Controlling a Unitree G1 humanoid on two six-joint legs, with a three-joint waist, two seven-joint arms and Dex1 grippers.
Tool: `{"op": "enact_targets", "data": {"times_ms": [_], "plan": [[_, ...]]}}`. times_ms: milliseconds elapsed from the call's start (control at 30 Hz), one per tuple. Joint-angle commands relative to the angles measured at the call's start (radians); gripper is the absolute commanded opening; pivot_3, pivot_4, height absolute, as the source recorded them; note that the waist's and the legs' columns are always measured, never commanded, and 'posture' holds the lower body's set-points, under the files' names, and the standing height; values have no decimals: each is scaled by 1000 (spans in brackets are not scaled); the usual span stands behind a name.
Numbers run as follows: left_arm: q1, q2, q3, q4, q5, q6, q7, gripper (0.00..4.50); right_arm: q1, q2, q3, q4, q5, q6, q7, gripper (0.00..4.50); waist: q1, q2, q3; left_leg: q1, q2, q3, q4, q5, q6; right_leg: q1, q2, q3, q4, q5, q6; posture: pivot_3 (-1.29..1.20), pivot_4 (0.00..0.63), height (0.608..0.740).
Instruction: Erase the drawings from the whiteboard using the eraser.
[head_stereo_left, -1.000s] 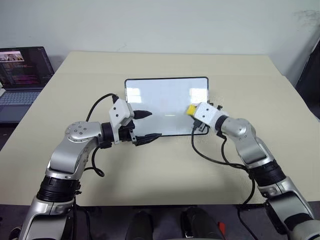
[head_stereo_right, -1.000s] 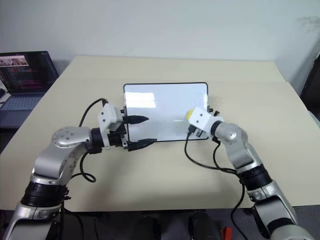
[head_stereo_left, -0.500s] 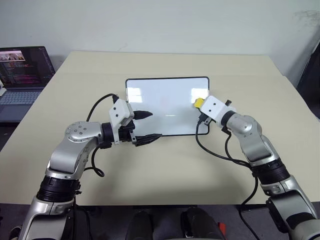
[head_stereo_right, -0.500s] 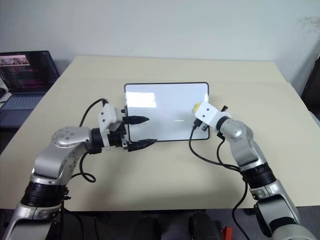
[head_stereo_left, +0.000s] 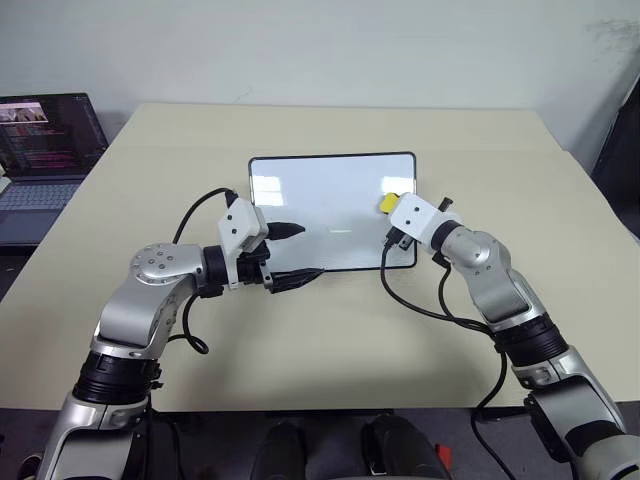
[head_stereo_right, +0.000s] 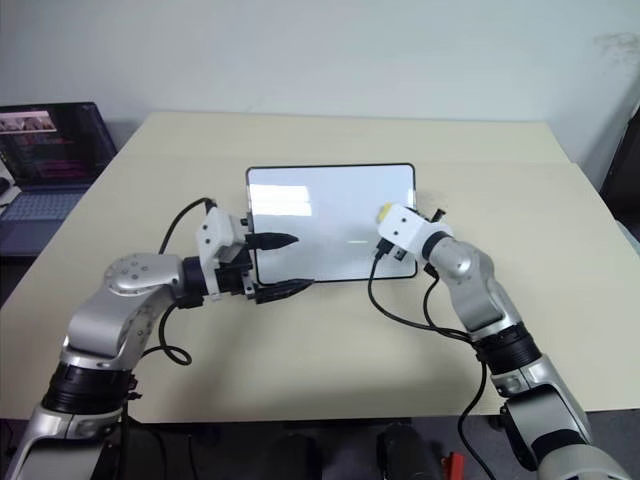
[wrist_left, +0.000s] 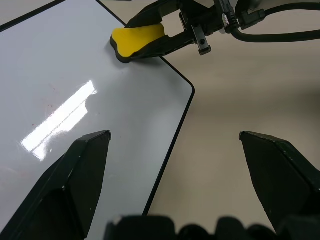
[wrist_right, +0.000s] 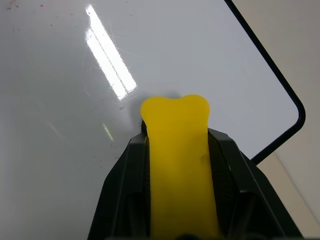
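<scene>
1. Head views: my right hand (head_stereo_left: 392, 207) is clamped on the eraser (head_stereo_left: 387, 203), holding it over the right part of the whiteboard (head_stereo_left: 320, 205), near the board's right edge. The whiteboard lies flat in the middle of the beige worktop (head_stereo_left: 330, 320). My left hand (head_stereo_left: 296, 250) hangs at the board's near-left corner with its two black fingers spread apart and nothing between them. A laptop (head_stereo_left: 45, 160) sits at the far left, its screen lit.

2. Left wrist view: my own fingers (wrist_left: 75, 175) stand wide open, one over the white board surface (wrist_left: 75, 90) and the other over bare worktop (wrist_left: 235, 95). Between them runs the board's black frame with a rounded corner. Farther on, my right hand pinches the yellow eraser (wrist_left: 135, 40), which is just above the board by that corner.

3. Right wrist view: the eraser (wrist_right: 177, 150) fills the gap between my closed fingers (wrist_right: 125, 185), its yellow top towards the camera, its far end just above the glossy board (wrist_right: 60, 125). I cannot make out any red drawings here; only faint specks and light glare show.
</scene>
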Motion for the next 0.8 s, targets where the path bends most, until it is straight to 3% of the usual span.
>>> {"op": "enact_targets", "data": {"times_ms": [33, 300, 467, 600, 800], "plan": [[-18, 2, 19, -24, -10, -11, 2, 4500, 32, 0, -36, -58, 29, 22, 21, 1202, 0, 0, 0, 0, 0, 0, 0, 0, 0, 0, 0, 0, 0, 0, 0, 0, 150, 740], [-2, 1, 23, -53, -23, 0, 3, 4500, 187, 8, -214, -461, 201, 252, 77, 1201, 5, 1, 1, -6, 1, -2, 0, 0, 0, -4, 0, -2, -1, 0, 0, 0, 150, 740], [-4, 9, 23, -104, -71, 24, -32, 4500, 444, -37, -322, -669, 224, 388, 63, 1201, 14, 1, 0, -7, 1, -3, -1, -1, -2, -2, -1, -4, -6, 0, 0, 0, 150, 740], [-17, 14, -4, -126, -100, 30, -83, 4500, 614, 0, -362, -726, 221, 423, -1, 1201, 8, 1, 1, -6, 0, -1, -1, -2, -2, -2, -1, -2, -7, -1, 2, 0, 150, 740], [-82, -19, -72, -71, -119, -12, -212, 4500, 633, 99, -379, -695, 217, 427, -130, 1201, 1, 1, 1, -4, 0, -1, -1, -1, -2, -2, 1, -3, -4, -2, 2, 0, 150, 740]]}}
